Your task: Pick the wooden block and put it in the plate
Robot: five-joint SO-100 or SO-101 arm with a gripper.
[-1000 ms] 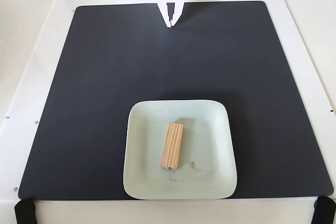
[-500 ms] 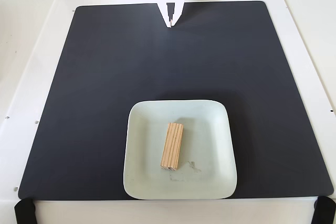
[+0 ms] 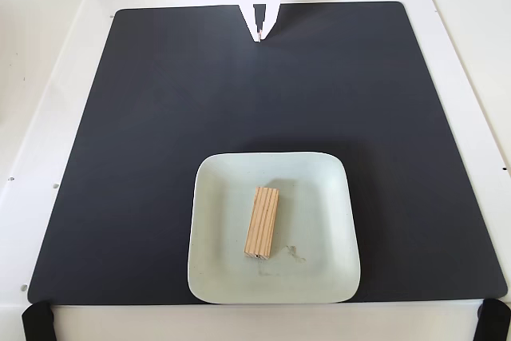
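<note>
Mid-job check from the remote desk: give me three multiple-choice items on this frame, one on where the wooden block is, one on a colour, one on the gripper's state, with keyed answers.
1. Where does the small light-tan wooden block lie?
A. On the black mat
B. Inside the pale mint-white square plate
C. Between the fingers

2. What colour is the large mat under the plate?
A. Black
B. Green
C. Red

3. How is the white two-finger gripper?
A. Shut on the block
B. Pressed onto the plate
C. Shut and holding nothing, at the mat's far edge

Answers:
1 B: the block rests flat near the plate's middle, inside the rim.
2 A: the mat is plainly black against the white table.
3 C: the fingertips meet with nothing between them, far from plate and block.
</note>
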